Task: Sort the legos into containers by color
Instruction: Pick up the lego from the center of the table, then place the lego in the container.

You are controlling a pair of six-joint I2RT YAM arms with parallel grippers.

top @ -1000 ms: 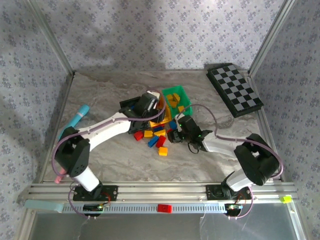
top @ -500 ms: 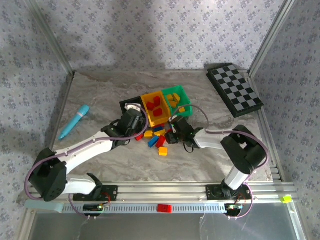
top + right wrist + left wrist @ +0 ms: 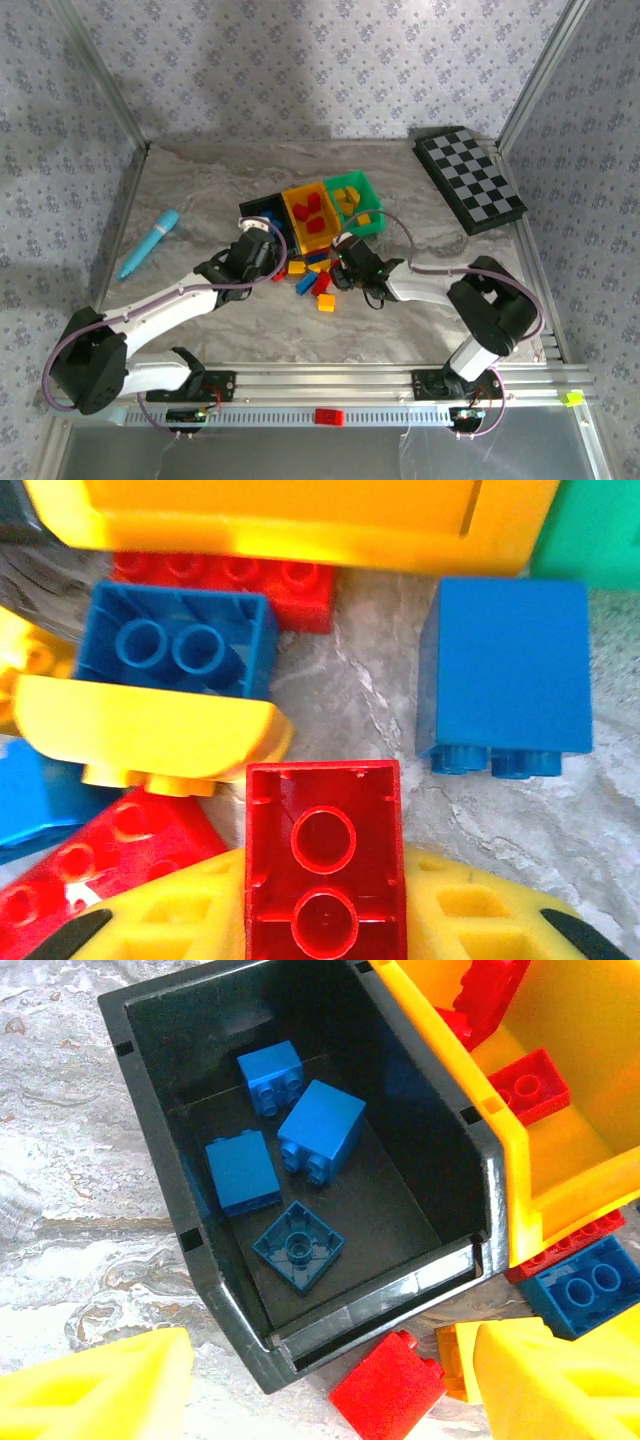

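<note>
Three containers stand side by side: a black bin [image 3: 258, 210] [image 3: 150, 1120] holding several blue legos [image 3: 320, 1132], a yellow bin [image 3: 308, 215] [image 3: 560, 1160] with red legos [image 3: 530, 1085], and a green bin [image 3: 358, 198] with yellow pieces. Loose legos [image 3: 315, 280] lie in front of them. My left gripper [image 3: 268, 250] [image 3: 330, 1400] hangs open just before the black bin's near corner, over a loose red lego [image 3: 388, 1392]. Between the yellow fingers [image 3: 480, 915] of my right gripper [image 3: 338, 272] [image 3: 325, 920] sits a red lego [image 3: 325, 860], hollow side up, and the gripper is shut on it.
Around the held piece lie a blue lego [image 3: 505, 675], a hollow blue one [image 3: 180, 645], a yellow one [image 3: 150, 730] and a long red one [image 3: 230, 580]. A cyan pen [image 3: 150, 243] lies at left. A checkerboard [image 3: 470, 180] rests at the back right.
My left gripper has drawn back from over the bins toward the near side of the black bin. The right gripper has edged left into the pile and closed on a red lego.
</note>
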